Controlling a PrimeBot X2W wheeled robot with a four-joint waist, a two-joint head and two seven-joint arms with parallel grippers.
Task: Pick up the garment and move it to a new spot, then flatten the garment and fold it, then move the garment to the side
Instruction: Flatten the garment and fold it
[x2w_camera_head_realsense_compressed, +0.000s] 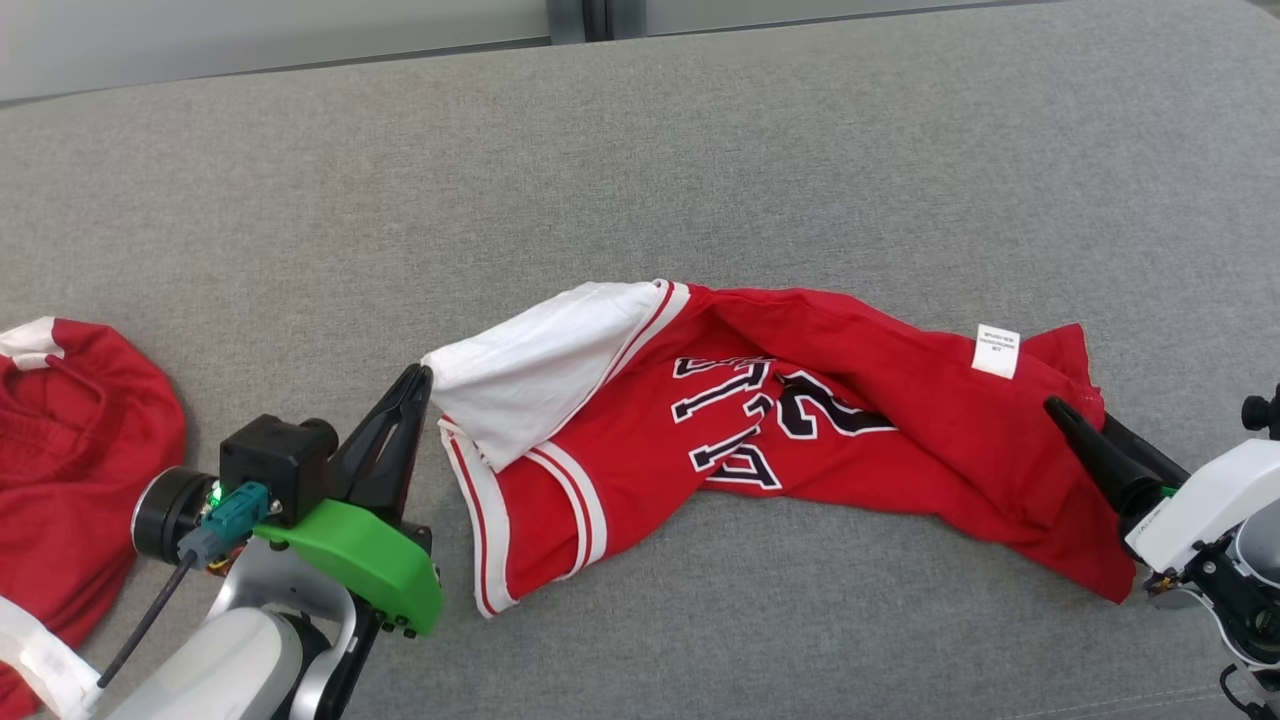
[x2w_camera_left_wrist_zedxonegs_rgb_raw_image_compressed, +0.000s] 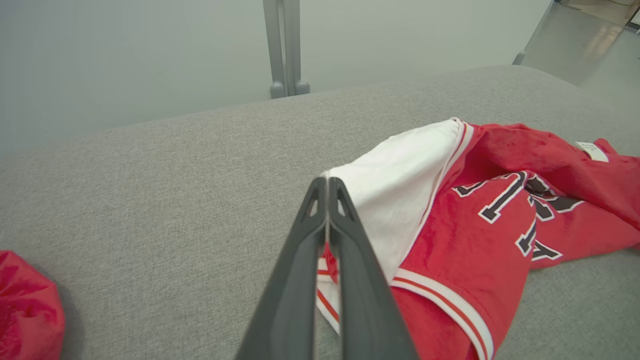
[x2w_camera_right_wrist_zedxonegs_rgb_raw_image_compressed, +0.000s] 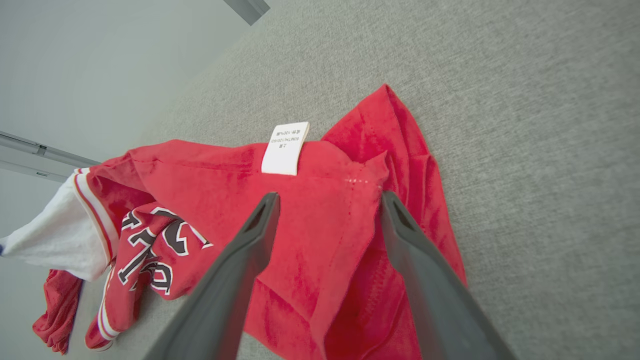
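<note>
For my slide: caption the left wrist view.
Shut left gripper pinches white corner of the red garment on grey cushion.

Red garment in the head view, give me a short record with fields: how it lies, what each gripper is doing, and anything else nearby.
item: red garment, white trim, dark lettering, crumpled, not yet flat
surface: grey fabric surface
left gripper: shut on the garment's white corner
right gripper: open, fingers either side of the garment's opposite end, below the white label
nearby: other red cloth, bunched at far left

Left end effector (x2w_camera_head_realsense_compressed: 420, 376) pinched, right (x2w_camera_right_wrist_zedxonegs_rgb_raw_image_compressed: 330, 196) (splayed)
</note>
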